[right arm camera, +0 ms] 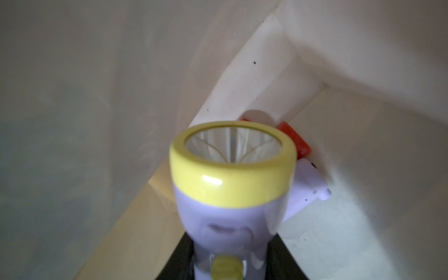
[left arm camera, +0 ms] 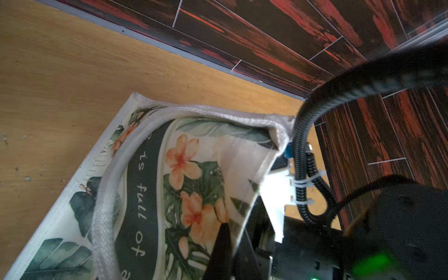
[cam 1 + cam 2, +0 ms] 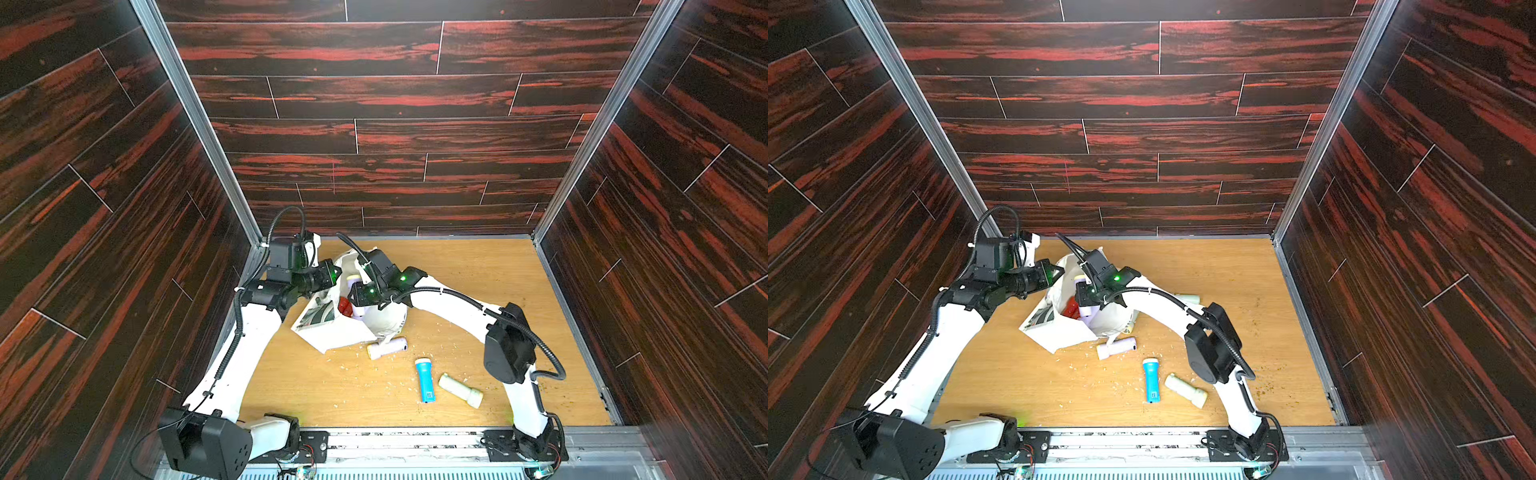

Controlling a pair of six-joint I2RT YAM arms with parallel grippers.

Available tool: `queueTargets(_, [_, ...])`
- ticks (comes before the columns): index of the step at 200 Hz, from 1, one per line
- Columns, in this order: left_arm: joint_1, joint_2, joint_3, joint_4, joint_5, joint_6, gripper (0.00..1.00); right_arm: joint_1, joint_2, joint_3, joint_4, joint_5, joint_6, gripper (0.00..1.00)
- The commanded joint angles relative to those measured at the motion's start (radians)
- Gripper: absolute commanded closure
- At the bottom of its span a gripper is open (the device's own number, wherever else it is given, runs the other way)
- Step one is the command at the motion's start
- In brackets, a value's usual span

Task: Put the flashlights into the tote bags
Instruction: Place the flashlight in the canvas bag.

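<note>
1 off-white tote bag point(image 3: 332, 334) w/ floral print is seen open toward the far left of the wooden table point(image 3: 316, 386), its rim pinched in the closed jaws of the left gripper point(image 3: 335, 275). The right gripper point(image 1: 230, 266) is seen inside the bag, jaws clamped on 1 yellow-headed lavender flashlight point(image 1: 230, 194); deeper in, 1 red flashlight point(image 1: 294, 141) and 1 loose lavender flashlight point(image 1: 311, 185) are made out. Outside the bag 5 are counted: 1 pale flashlight point(image 3: 386, 348) just beside the bag's near edge, 1 partly hidden against its right edge, 1 blue flashlight point(image 3: 424, 380) w/ 1 cream flashlight point(image 3: 460, 390) beside it, and 1 far cream flashlight point(image 3: 1187, 298) past the right forearm.
</note>
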Motion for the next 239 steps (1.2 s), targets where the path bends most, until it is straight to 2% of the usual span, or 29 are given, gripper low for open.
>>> queueTargets(1, [0.002,-0.061,0.022,0.066,-0.006,-0.025,1.0,0.005,0.07,0.066,-0.05,-0.016,0.083,1.0])
queueTargets(58, [0.002,-0.07,0.002,0.069,-0.019,-0.023,1.0,0.002,0.144,0.151,-0.152,0.014,0.172,1.0])
queueTargets(151, [0.002,-0.07,-0.008,0.063,-0.02,-0.014,1.0,-0.003,0.222,0.211,-0.219,-0.019,0.197,1.0])
queueTargets(200, [0.002,-0.072,-0.008,0.057,-0.025,-0.006,1.0,-0.004,0.24,0.207,-0.216,-0.041,0.208,0.87])
queueTargets(239, [0.002,-0.073,-0.011,0.057,-0.023,-0.007,1.0,-0.004,0.228,0.186,-0.209,-0.037,0.214,0.69])
